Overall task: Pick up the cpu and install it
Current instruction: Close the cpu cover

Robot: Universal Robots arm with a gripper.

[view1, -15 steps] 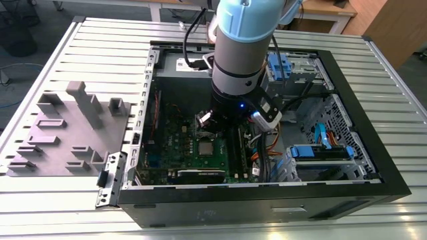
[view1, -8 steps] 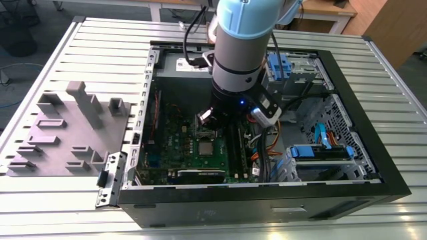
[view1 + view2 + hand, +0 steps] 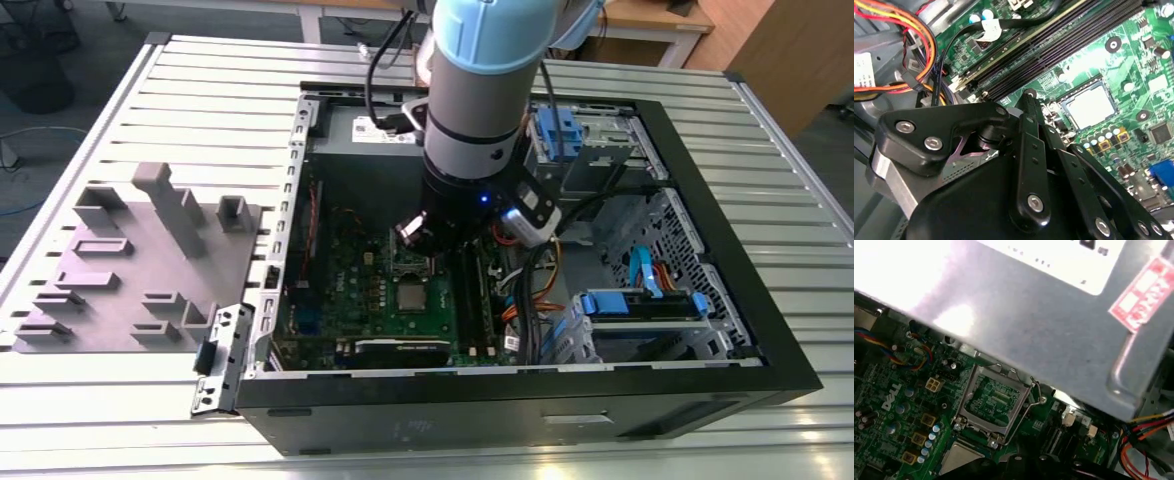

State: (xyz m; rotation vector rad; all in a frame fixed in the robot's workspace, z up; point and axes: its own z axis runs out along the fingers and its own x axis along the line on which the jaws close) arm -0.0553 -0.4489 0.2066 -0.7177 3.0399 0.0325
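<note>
The claw [image 3: 1044, 135] is a black linkage close above the green motherboard [image 3: 1134, 55]; it is clenched on nothing. The cpu [image 3: 1089, 106] lies flat in its socket, silvery top up, apart from the claw and just beside the long black memory slots [image 3: 1054, 45]. In the first wrist view the socket's metal frame [image 3: 988, 402] stands swung open next to the chip, under a grey metal box [image 3: 1044, 325] with labels. Orange and yellow wires [image 3: 909, 30] loop near the claw's base. In the exterior view the arm [image 3: 474, 90] reaches from the top middle of the frame into the open computer case [image 3: 747, 330]. A grey moulded tray [image 3: 134, 260] lies on the slatted surface [image 3: 200, 90] at the exterior view's left.
</note>
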